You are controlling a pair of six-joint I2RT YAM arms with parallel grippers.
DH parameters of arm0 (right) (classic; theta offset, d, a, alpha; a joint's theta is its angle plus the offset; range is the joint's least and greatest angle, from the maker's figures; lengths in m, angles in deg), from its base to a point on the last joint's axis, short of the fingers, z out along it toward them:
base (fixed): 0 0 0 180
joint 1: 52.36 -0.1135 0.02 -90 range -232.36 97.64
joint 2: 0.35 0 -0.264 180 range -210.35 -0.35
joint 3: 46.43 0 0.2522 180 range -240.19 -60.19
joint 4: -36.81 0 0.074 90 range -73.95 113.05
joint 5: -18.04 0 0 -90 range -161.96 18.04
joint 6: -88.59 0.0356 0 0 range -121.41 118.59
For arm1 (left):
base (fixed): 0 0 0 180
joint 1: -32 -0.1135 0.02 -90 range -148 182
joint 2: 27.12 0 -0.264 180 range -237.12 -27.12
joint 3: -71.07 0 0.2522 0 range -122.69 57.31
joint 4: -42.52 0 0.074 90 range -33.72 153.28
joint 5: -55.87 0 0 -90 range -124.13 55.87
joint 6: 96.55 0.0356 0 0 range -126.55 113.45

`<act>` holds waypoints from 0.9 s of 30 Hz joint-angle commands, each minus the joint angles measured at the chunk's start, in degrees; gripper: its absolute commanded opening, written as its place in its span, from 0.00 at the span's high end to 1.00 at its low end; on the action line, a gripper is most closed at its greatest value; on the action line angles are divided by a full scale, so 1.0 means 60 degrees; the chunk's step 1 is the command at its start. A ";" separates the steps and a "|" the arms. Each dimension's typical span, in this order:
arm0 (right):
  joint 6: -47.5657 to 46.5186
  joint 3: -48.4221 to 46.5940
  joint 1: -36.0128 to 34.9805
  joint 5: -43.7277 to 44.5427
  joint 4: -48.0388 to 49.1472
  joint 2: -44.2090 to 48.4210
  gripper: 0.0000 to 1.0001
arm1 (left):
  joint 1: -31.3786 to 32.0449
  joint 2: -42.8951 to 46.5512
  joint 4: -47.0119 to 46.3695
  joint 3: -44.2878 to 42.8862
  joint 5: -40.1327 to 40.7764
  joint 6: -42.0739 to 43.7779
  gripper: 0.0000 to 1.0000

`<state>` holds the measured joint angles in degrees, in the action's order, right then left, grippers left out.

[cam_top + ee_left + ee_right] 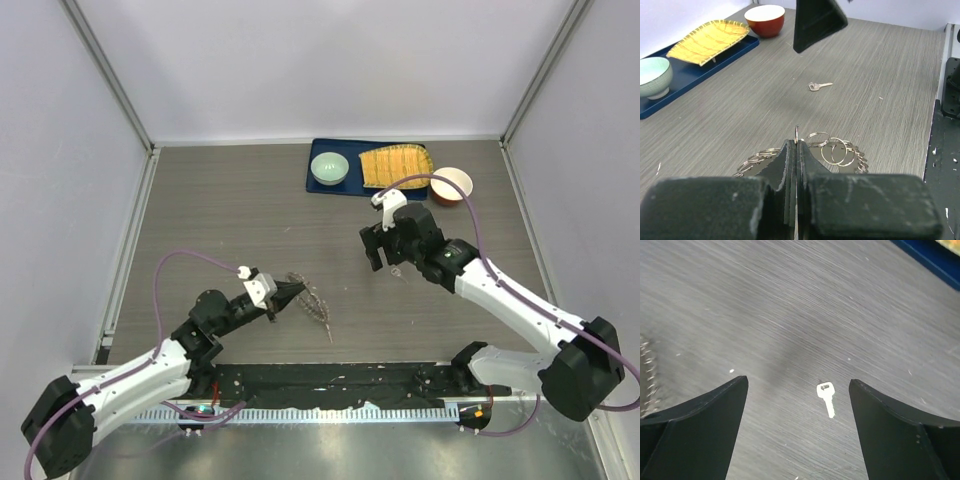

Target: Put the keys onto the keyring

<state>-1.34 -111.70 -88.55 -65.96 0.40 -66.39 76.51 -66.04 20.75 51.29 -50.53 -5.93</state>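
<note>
One small silver key (826, 396) lies on the worktop (250, 200) between the wide-open fingers of the right pincer (798, 382), untouched. At 8 o'clock from it in the top view, the left pincer (290, 291) is clamped shut on the edge of the keyring (313, 302).

White arm links (135, 378), black joints (210, 312) (purple cables (156, 290) looped alongside).

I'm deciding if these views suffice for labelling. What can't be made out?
Left wrist: the left gripper covers the near part of the keyring, hiding where it pinches.
Right wrist: teeth of the key are too small; the left edge cuts off the keyring.
Top: the key is too small to find under the right gripper.
</note>
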 commanded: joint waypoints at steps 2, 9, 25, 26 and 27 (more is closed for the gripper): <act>0.0383 0.0878 0.0522 0.0904 0.1532 -0.0447 0.18 | -0.0021 0.0290 -0.0569 -0.0080 0.0404 0.0043 1.00; 0.0135 0.1187 0.1020 0.0494 0.2033 -0.1736 0.44 | -0.0021 0.0348 0.0150 -0.0359 0.0580 0.0087 1.00; -0.0906 0.1816 0.1958 -0.1365 0.1711 -0.1811 0.60 | -0.0021 -0.0238 0.0501 -0.0652 0.0800 0.0189 1.00; -0.0848 0.1817 0.2002 -0.1482 0.1725 -0.1738 0.60 | -0.0021 -0.0209 0.0516 -0.0652 0.0829 0.0189 1.00; -0.0732 0.1831 0.2060 -0.1672 0.1740 -0.1534 0.60 | -0.0021 -0.0194 0.0516 -0.0637 0.0844 0.0189 1.00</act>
<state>-4.99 -100.86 -77.31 -71.18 9.66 -78.81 76.51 -67.42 24.53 49.82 -46.71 -5.84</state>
